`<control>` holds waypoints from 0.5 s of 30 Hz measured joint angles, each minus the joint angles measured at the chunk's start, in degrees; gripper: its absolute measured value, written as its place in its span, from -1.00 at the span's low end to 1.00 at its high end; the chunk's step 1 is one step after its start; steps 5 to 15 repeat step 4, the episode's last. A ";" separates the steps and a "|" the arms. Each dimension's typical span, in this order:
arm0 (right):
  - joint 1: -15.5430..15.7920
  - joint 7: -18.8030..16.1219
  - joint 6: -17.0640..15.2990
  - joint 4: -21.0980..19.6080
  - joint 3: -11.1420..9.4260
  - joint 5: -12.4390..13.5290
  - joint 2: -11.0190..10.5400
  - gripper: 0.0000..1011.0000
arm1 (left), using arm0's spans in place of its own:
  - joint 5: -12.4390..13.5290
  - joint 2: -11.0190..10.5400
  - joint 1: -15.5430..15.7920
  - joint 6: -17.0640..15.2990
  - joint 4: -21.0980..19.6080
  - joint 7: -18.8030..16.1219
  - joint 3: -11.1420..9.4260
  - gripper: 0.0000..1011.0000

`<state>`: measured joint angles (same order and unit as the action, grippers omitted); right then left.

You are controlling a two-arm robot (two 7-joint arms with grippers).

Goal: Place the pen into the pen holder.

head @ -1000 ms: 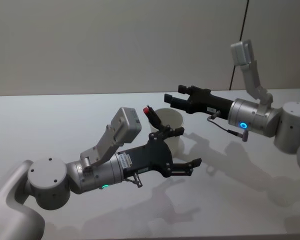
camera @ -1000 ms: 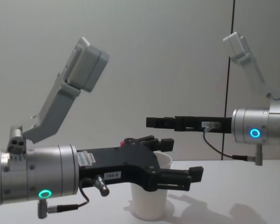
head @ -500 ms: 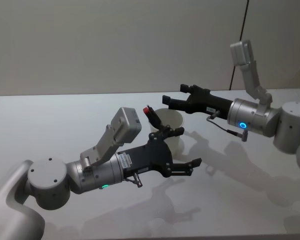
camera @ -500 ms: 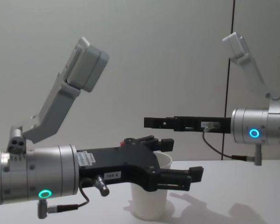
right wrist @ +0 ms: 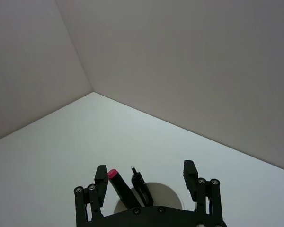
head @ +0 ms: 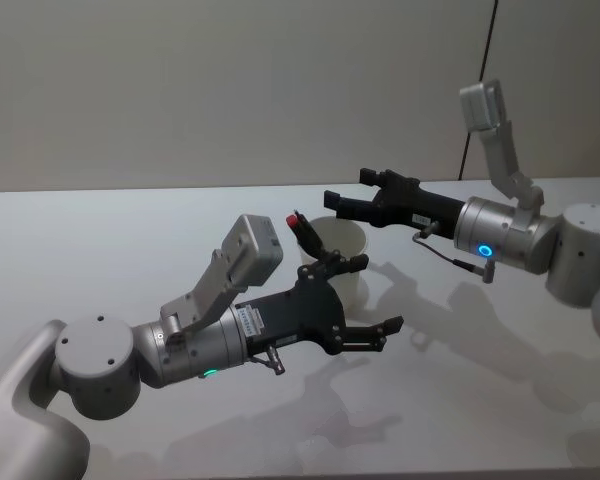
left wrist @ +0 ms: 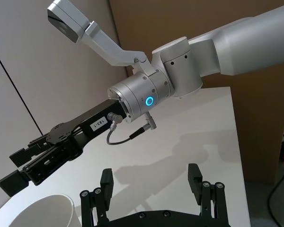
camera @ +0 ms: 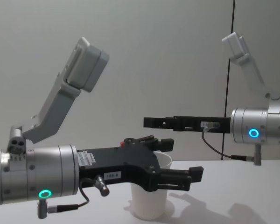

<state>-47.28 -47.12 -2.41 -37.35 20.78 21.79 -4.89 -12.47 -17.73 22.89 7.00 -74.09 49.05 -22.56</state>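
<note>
Pen (head: 302,232) stands in paper cup (head: 352,262), frame centre; back left gripper (head: 365,300) and right gripper (head: 355,195) (both wide open, empty) clear of the rim.

A: Left claw (head: 365,300) sits right in front of the cup (head: 348,240), so its lower wall and base are covered from the head camera!

B: Not from the chest, but the pen (head: 302,229) there is just a red speck behind the black body.

A: The pen's lower end is sunk inside the cup, out of sight.
</note>
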 joint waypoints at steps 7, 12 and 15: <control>-0.01 0.00 0.00 0.03 0.00 0.00 0.00 0.98 | 0.00 0.00 0.00 0.00 0.00 0.00 0.00 0.98; -0.01 0.00 0.00 0.03 0.00 0.00 0.00 0.98 | 0.00 0.00 0.00 0.00 0.00 0.00 0.00 0.98; -0.01 0.00 0.00 0.03 0.00 0.00 0.00 0.98 | 0.00 0.00 0.00 0.00 0.00 0.00 0.00 0.98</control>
